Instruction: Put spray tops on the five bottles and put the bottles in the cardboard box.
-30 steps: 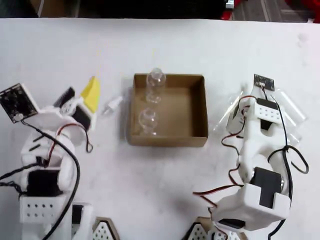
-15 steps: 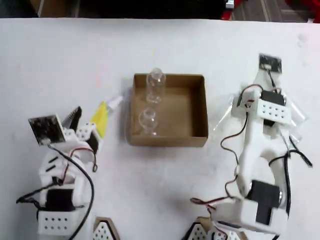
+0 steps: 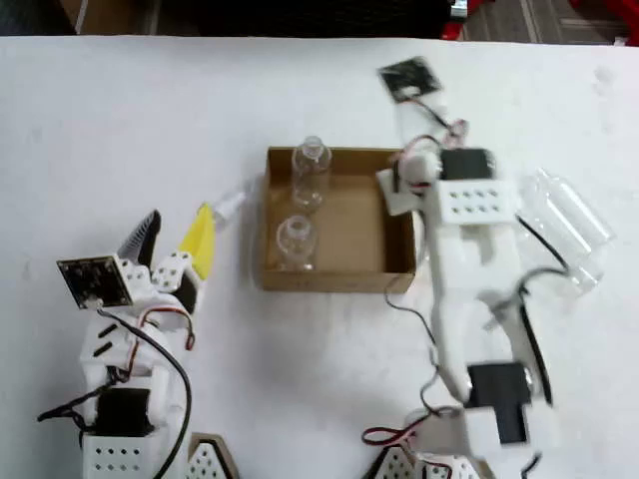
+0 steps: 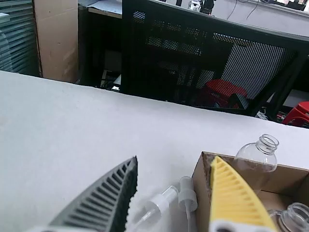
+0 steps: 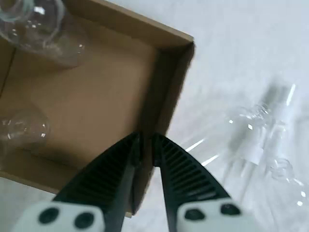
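Brown cardboard box (image 3: 334, 282): right wrist view shows right gripper (image 5: 146, 140), ribbed black jaws above its wall. Left gripper (image 4: 174, 162): jaws spread, near white plastic spray top (image 4: 169, 198).

cardboard box (image 3: 339, 271) = matt brown corrugated paperboard, bottles (image 3: 311, 172) = clear glossy plastic, spray top (image 3: 228, 206) = smooth white plastic, table (image 3: 130, 110) = matt white, left gripper (image 3: 178, 215) fingers (image 4: 231, 193) = ribbed matt plastic, one grey, one yellow.

cardboard box (image 3: 339, 280) | 2 clear bottles (image 3: 311, 172) upright inside (uncapped) | spray top (image 3: 228, 205) lying just left
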Motion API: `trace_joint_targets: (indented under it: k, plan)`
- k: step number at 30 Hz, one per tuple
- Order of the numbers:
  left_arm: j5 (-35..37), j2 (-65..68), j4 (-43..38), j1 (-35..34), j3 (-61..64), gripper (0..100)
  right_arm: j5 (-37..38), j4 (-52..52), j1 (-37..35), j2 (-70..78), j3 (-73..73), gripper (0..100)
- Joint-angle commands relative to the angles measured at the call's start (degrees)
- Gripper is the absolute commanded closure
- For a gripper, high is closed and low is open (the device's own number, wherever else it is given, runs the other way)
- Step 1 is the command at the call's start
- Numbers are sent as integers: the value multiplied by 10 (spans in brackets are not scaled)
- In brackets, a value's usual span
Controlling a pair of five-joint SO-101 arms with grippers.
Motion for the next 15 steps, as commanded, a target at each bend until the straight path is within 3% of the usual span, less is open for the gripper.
trace_joint_targets:
  k: [1, 6, 15]
  plan:
    - [-19, -7, -17, 22, 2, 779, 3, 28, -51, 98, -112, 981]
    - [-37, -7, -22, 28, 12, 779, -76, 33, -57, 213, -179, 981]
    - [-39, -7, -23, 28, 12, 779, -86, -31, -91, 293, -193, 981]
